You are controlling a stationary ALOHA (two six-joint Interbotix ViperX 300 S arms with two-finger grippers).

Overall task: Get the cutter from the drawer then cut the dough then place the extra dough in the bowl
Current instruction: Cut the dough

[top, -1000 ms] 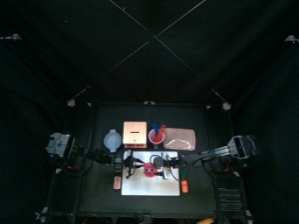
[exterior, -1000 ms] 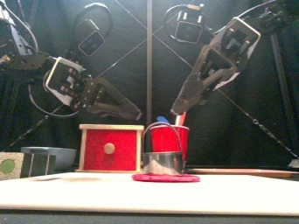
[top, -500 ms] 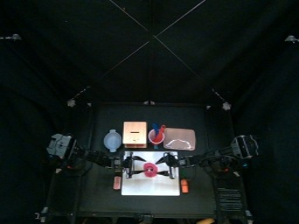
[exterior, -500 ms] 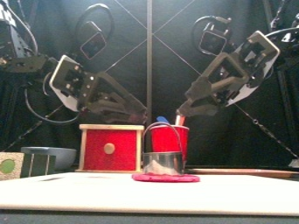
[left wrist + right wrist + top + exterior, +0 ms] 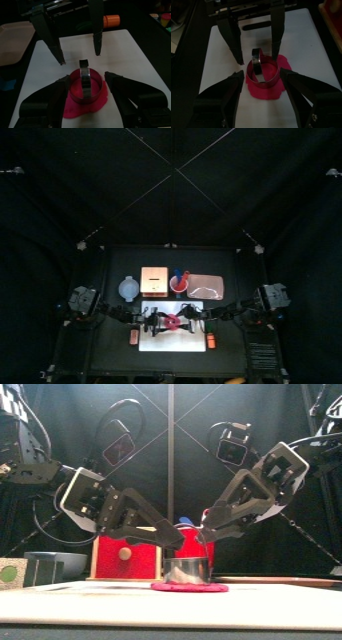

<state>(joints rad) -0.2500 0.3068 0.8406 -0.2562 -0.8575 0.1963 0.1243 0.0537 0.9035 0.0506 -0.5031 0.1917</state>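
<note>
The round metal cutter [image 5: 187,570] stands on the flat pink dough [image 5: 189,587] on the white board [image 5: 80,602]. In the top view the dough [image 5: 171,322] lies at the board's middle. My left gripper [image 5: 173,542] hangs open just left of the cutter and a little above it. From the right, my right gripper [image 5: 210,535] does the same, also open. In the left wrist view the open left gripper [image 5: 85,80] flanks the cutter [image 5: 87,86] and the dough [image 5: 81,102]. In the right wrist view the right gripper [image 5: 260,73] flanks the cutter [image 5: 261,69]. Neither gripper touches the cutter.
Behind the board stand the wooden box [image 5: 152,280] with its red drawer front [image 5: 126,552], the blue-grey bowl [image 5: 127,287], the red cup [image 5: 195,544] and the pink tray [image 5: 205,286]. Small orange objects [image 5: 132,336] lie at both side edges of the board [image 5: 174,340].
Both arms have come down and inward. The two open grippers have closed in on the cutter from left and right. Cutter and dough have not moved.
</note>
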